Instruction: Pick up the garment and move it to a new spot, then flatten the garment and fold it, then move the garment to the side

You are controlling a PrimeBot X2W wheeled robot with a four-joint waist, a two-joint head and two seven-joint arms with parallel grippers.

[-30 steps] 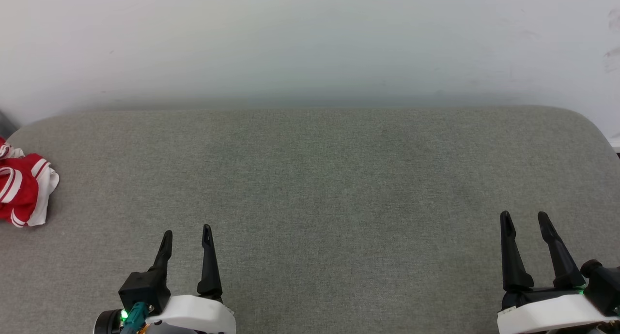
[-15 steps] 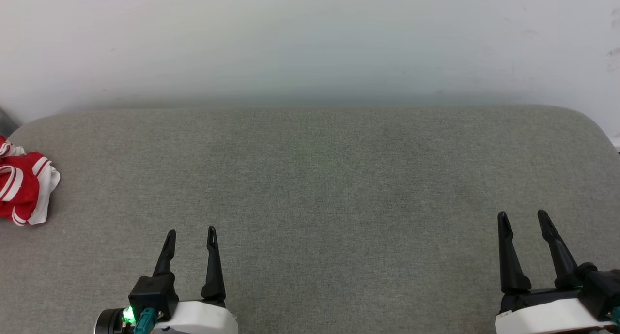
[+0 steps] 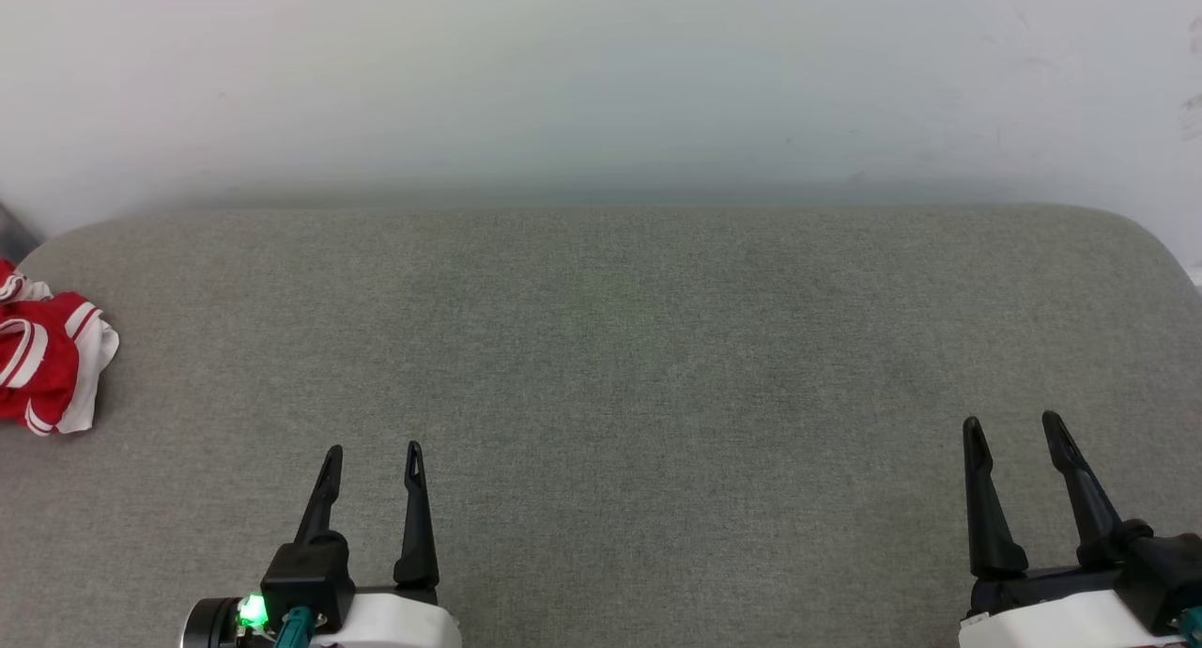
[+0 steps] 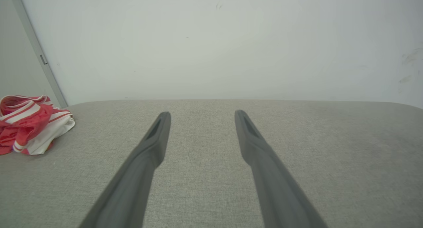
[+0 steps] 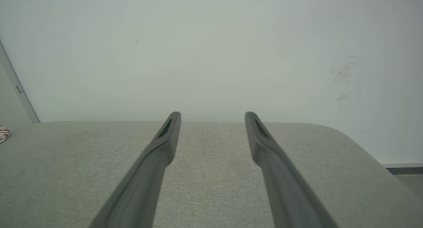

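Down at the bottom of the head view there are two grippers, each with two long dark fingers pointing up the frame. The left gripper (image 3: 373, 451) is at the lower left and the right gripper (image 3: 1012, 421) at the lower right. Both have their fingers spread apart with nothing between them. There's a little green light (image 3: 249, 610) glowing on the left wrist housing. Both sit over the near part of a table (image 3: 601, 347) covered in grey fabric with rounded far corners.

There's one garment (image 3: 42, 366), a red and white crumpled heap with striped trim, way over at the left edge of the frame and partly cut off by it. It's well apart from both grippers, with a stretch of grey fabric between it and the left one. In the left wrist view it sits near the table's far left corner, beside a grey strip (image 4: 36, 53) running up the wall. At the back is one pale wall (image 3: 601, 84) with a few dark scuffs (image 3: 1191, 113) at the upper right.
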